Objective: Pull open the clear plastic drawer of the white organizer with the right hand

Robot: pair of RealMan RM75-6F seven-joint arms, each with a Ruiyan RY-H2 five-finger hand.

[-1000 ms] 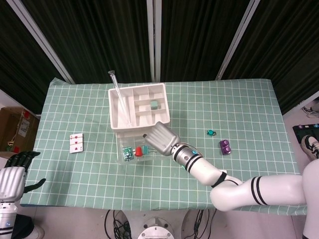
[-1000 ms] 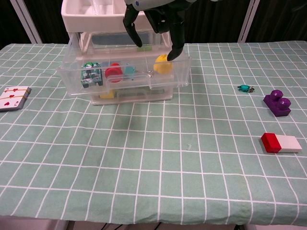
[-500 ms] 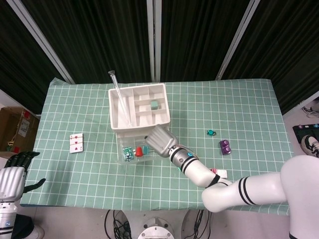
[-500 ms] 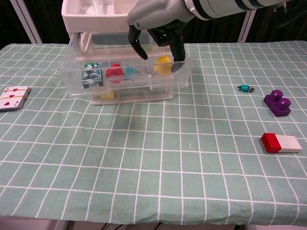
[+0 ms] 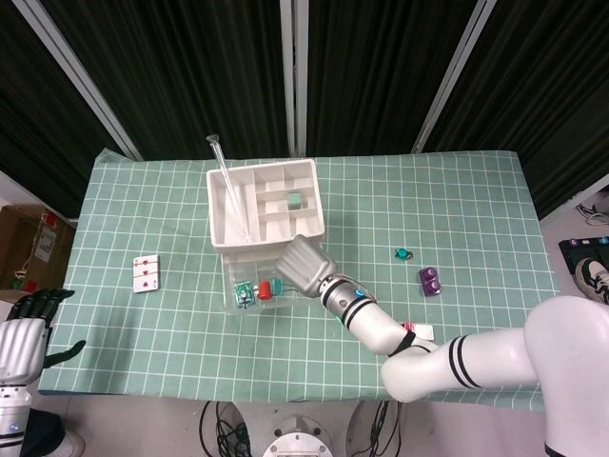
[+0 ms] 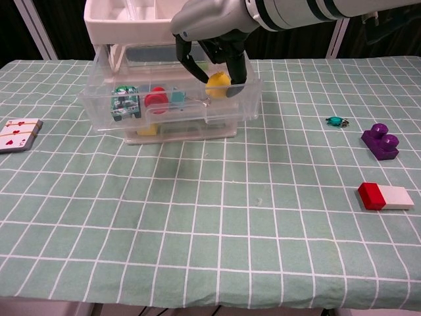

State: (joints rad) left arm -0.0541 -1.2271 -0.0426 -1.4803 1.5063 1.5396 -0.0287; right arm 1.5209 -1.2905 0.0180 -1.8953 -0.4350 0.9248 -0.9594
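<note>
The white organizer [image 5: 262,205] [image 6: 125,20] stands at the back middle of the table. Its clear plastic drawer [image 6: 171,117] [image 5: 236,276] is pulled out toward me and holds small coloured pieces: green, red, teal and yellow. My right hand [image 6: 212,29] [image 5: 304,264] hovers over the drawer's right half. Its fingers [image 6: 238,71] hang down into the drawer and grip the yellow piece [image 6: 218,84]. My left hand [image 5: 24,335] stays off the table at the bottom left, fingers apart and empty.
A playing card [image 6: 18,134] [image 5: 146,273] lies left of the drawer. To the right lie a small teal item [image 6: 336,121], a purple brick [image 6: 380,141] and a red-and-white block [image 6: 385,196]. A clear rod [image 5: 228,186] leans out of the organizer's top tray.
The right hand has dropped lower and shifted slightly left, so its fingers now reach inside the drawer around the yellow piece. The drawer and left hand have not moved.
</note>
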